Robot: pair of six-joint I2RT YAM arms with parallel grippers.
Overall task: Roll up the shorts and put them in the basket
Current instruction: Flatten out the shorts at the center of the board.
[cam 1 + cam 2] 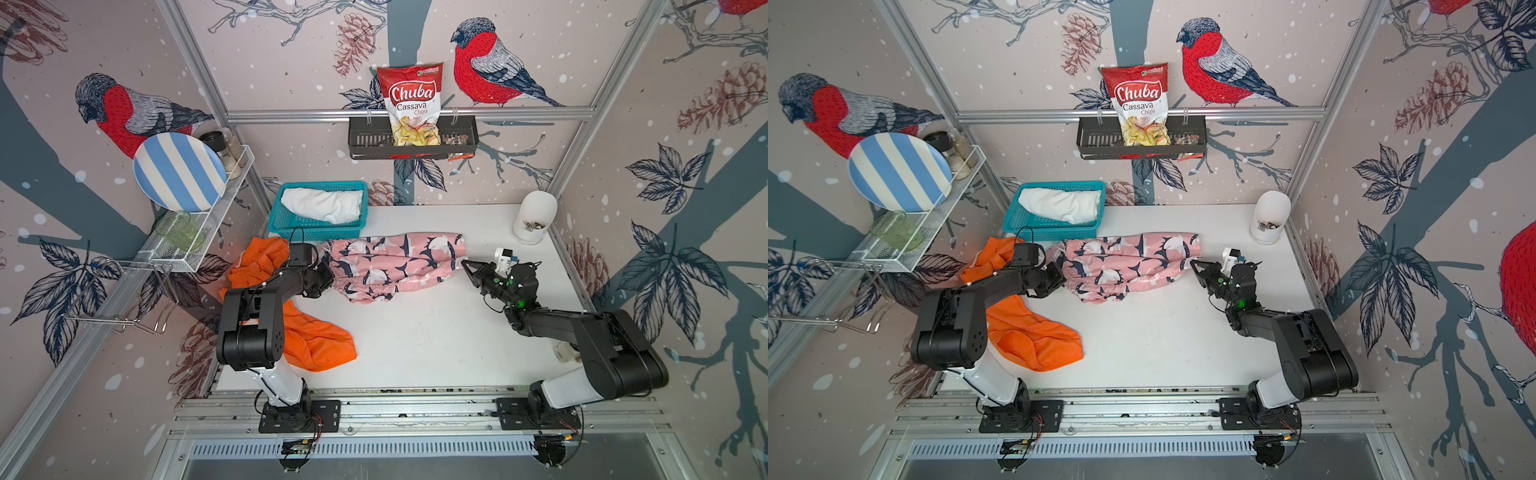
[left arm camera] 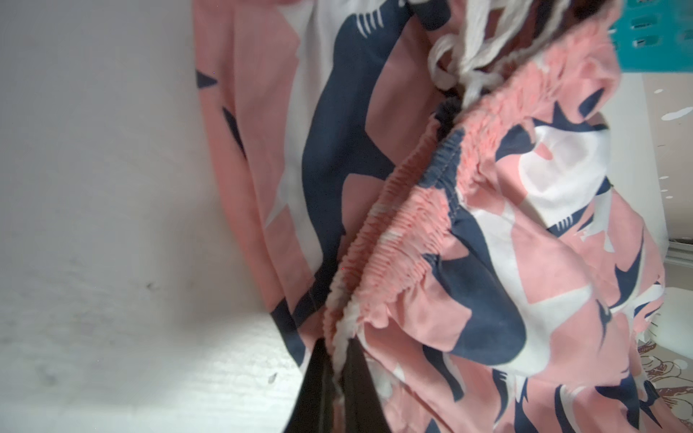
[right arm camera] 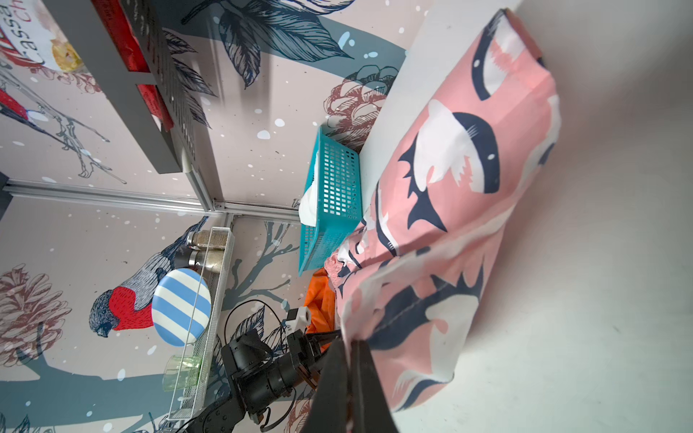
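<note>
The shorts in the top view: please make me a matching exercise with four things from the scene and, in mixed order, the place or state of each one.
Things:
1. white shorts
2. pink shark-print shorts
3. orange shorts
4. striped plate

Places or states:
a. standing in the wire shelf
b. gripped at one end by the left gripper and at the other by the right gripper
c. inside the teal basket
d. lying loose on the table, no gripper on it

Pairs: 1-c, 2-b, 3-d, 4-a.
</note>
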